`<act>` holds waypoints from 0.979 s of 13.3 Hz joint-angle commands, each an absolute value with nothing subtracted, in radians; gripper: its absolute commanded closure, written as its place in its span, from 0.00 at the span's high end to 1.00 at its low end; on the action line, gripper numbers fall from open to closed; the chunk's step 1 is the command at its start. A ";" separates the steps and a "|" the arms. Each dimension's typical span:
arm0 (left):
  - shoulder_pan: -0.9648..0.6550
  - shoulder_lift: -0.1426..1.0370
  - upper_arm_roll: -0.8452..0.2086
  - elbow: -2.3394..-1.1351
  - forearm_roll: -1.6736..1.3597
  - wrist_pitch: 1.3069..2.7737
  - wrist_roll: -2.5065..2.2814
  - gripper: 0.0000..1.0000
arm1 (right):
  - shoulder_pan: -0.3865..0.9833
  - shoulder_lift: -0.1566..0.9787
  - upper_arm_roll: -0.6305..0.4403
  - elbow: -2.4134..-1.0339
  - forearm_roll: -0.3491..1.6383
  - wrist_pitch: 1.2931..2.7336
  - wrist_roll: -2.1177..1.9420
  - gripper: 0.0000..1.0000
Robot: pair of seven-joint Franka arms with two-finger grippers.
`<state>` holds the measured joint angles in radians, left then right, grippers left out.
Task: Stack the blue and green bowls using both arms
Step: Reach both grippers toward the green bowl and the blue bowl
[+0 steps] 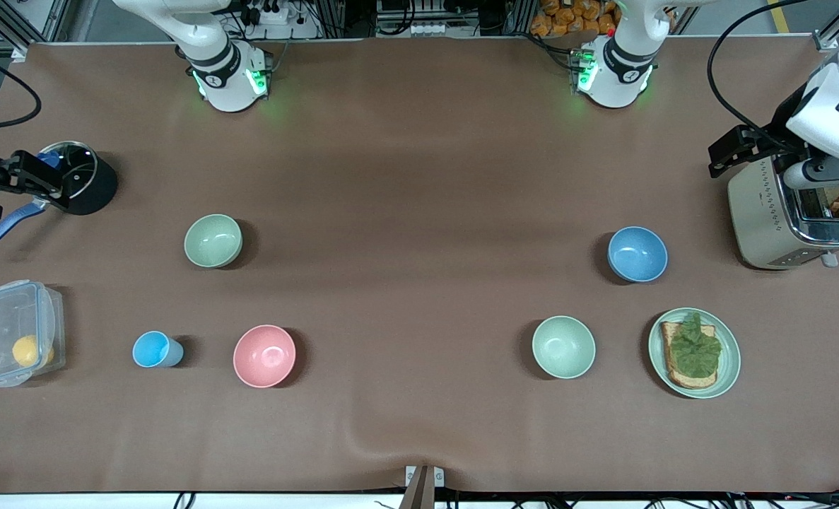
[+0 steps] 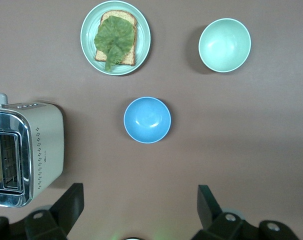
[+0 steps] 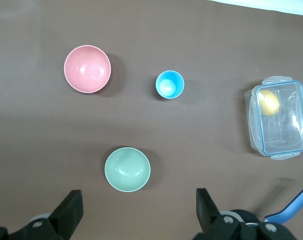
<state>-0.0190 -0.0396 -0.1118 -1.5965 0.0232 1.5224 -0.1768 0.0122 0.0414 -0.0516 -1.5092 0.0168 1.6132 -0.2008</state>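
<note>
Brown matting covers the whole desk point(image 1: 419, 155), with both arm bases along the upper edge of the front view.

Neither bowl has been touched yet, so we judge the task to be at its very start.
- **Blue bowl:** the blue bowl point(image 1: 637, 254) sits upright in the middle band of the frame, toward the left arm's end. It is near the toaster point(image 1: 790, 219) and farther from the front camera than the paler mint bowl point(image 1: 563, 346) and the plate point(image 1: 726, 375) of toast and lettuce.
- **Green bowl:** the green bowl point(image 1: 213, 241) stands well apart from it, toward the right arm's end. It is farther from the camera than the pink bowl point(image 1: 264, 355) and the light-blue cup point(image 1: 156, 349).

Each bowl lies on one arm's side of the desk, which we think is why both arms are called for.

The left claw point(image 2: 140, 189) hangs high over the toaster's edge with its fingers spread wide and nothing between them. Its wrist view looks straight down on the blue bowl. The right claw point(image 3: 137, 192) is just as wide and empty over the black pot point(image 1: 83, 185) in the upper corner of the frame, and its wrist view has the green bowl close below.

The spread fingers suit a pinch on a bowl's rim. Picking the mint bowl and not the sage one is the likely trap.
</note>
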 commanded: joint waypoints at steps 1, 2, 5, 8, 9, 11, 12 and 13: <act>-0.017 -0.034 -0.117 -1.572 0.043 1.497 -0.158 1.00 | 0.011 0.032 -0.049 -1.516 0.028 1.612 -0.187 1.00; -0.015 -0.034 -0.117 -1.574 0.038 1.497 -0.156 1.00 | 0.009 0.032 -0.051 -1.516 0.028 1.614 -0.187 1.00; -0.008 -0.009 -0.109 -1.581 0.040 1.499 -0.158 1.00 | 0.006 0.073 -0.052 -1.528 0.026 1.617 -0.189 1.00; 0.040 0.085 -0.109 -1.595 0.041 1.538 -0.143 1.00 | 0.015 0.153 -0.052 -1.526 0.015 1.602 -0.195 1.00; 0.081 0.119 -0.110 -1.612 0.032 1.567 -0.138 1.00 | 0.006 0.194 -0.051 -1.519 0.018 1.601 -0.207 1.00; 0.106 0.153 -0.110 -1.702 0.037 1.688 -0.100 1.00 | 0.006 0.221 -0.052 -1.528 0.012 1.595 -0.235 1.00; 0.136 0.163 -0.110 -1.770 0.038 1.759 -0.089 1.00 | 0.000 0.256 -0.052 -1.552 0.014 1.556 -0.259 1.00; 0.147 0.164 -0.110 -1.851 0.038 1.855 -0.086 1.00 | -0.012 0.270 -0.052 -1.599 0.020 1.571 -0.255 1.00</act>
